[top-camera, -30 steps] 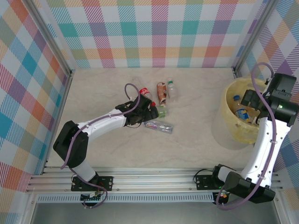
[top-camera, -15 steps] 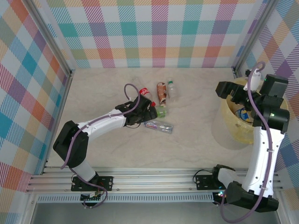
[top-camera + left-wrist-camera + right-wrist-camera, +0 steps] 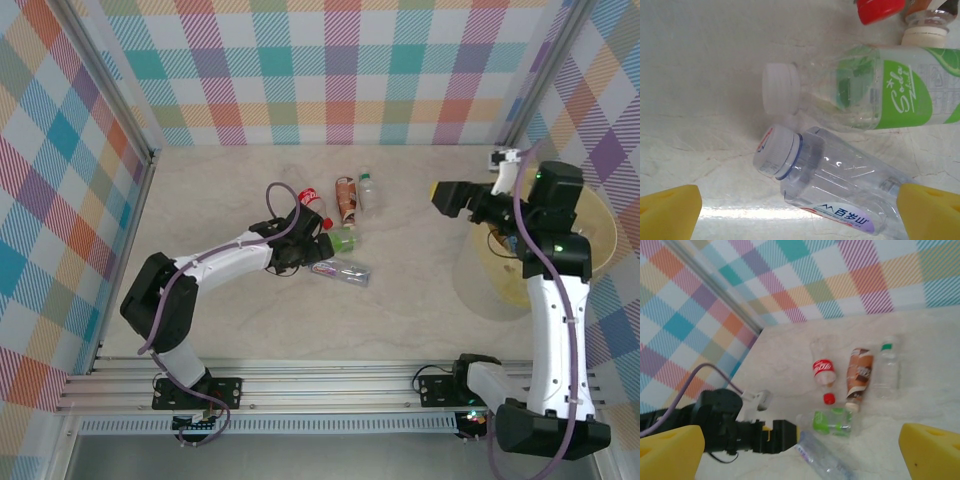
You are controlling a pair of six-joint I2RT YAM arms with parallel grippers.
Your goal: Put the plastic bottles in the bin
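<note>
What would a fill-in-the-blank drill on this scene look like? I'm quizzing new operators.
The red-labelled bottle has a ___ cap. The left gripper straddles the clear bottle with its jaws ___. The bin stands on the ___ side of the table.
Missing words: red; open; right.

The white-and-black left arm [image 3: 225, 262] folds at its elbow and reaches rightward, its black left pincer [image 3: 322, 243] held low, yellow fingertips [image 3: 670, 212] spread wide. The white-and-black right arm [image 3: 550, 310] stands tall, wrist bent leftward — its right pincer [image 3: 441, 194] likewise gapes, yellow fingertips [image 3: 670, 450] far apart.
</note>
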